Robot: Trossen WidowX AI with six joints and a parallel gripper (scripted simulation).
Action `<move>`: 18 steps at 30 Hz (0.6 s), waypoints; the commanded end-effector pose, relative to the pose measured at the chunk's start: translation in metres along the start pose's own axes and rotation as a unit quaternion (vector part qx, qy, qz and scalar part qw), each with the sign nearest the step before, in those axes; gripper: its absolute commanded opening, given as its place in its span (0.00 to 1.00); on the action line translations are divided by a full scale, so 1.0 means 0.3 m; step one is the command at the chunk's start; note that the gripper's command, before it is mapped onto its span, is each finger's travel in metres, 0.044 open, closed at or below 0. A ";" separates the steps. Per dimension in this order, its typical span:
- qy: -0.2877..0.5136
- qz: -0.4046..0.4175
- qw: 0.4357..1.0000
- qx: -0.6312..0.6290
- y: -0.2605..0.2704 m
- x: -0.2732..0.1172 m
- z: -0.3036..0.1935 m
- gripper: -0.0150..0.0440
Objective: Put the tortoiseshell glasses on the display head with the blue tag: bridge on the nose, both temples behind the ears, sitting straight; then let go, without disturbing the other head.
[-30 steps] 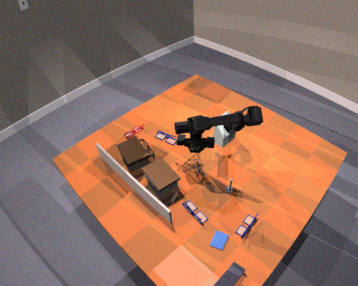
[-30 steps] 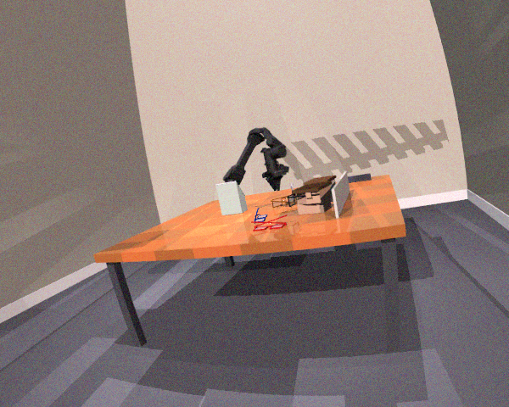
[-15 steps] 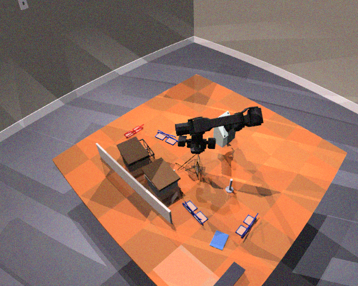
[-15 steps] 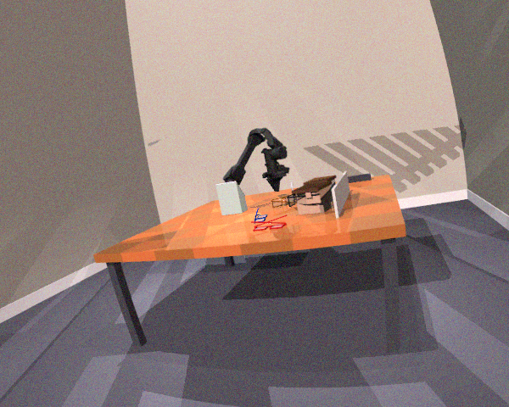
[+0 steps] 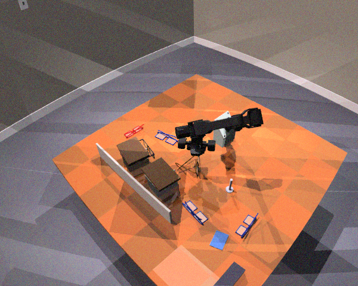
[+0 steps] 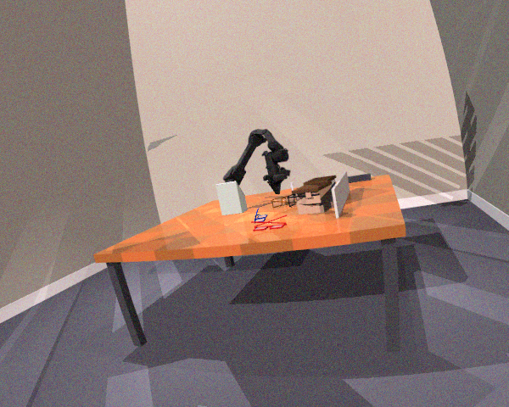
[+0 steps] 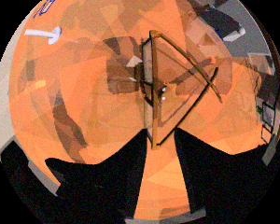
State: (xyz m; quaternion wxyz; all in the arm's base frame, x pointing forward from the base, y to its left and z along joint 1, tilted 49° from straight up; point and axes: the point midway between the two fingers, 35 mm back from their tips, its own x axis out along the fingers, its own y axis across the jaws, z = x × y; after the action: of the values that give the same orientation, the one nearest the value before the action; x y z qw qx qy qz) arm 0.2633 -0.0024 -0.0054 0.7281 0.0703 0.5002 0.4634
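Above tortoiseshell glasses (image 5: 197, 166) (image 7: 155, 93), gripper (image 5: 197, 151) (image 6: 276, 192) (image 7: 161, 131) partly open, 2 heads nearby

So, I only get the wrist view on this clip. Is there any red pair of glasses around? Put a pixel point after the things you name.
Observer: Yes. The top view shows red glasses (image 5: 133, 131) (image 6: 270, 226) lying near a blue pair (image 5: 166, 137) (image 6: 260, 217).
Operator: And what's behind the display heads?
Observer: A long, pale upright panel (image 5: 132, 181) (image 6: 341, 194), in the top view.
Operator: Which way does the gripper point?
Observer: Down: the exterior view shows the gripper (image 6: 276, 192) (image 5: 197, 153) (image 7: 161, 131) hanging below the bent arm (image 6: 260, 135) (image 5: 219, 123).
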 end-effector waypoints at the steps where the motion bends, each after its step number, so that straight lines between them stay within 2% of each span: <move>1: -0.001 0.003 1.000 0.003 0.006 0.028 0.000 0.46; 18: -0.002 0.004 1.000 0.003 0.019 0.122 0.003 0.46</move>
State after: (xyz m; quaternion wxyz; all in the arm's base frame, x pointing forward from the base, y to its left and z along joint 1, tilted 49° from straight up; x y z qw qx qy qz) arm 0.2646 0.0219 -0.0227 0.7283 0.0708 0.4997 0.4636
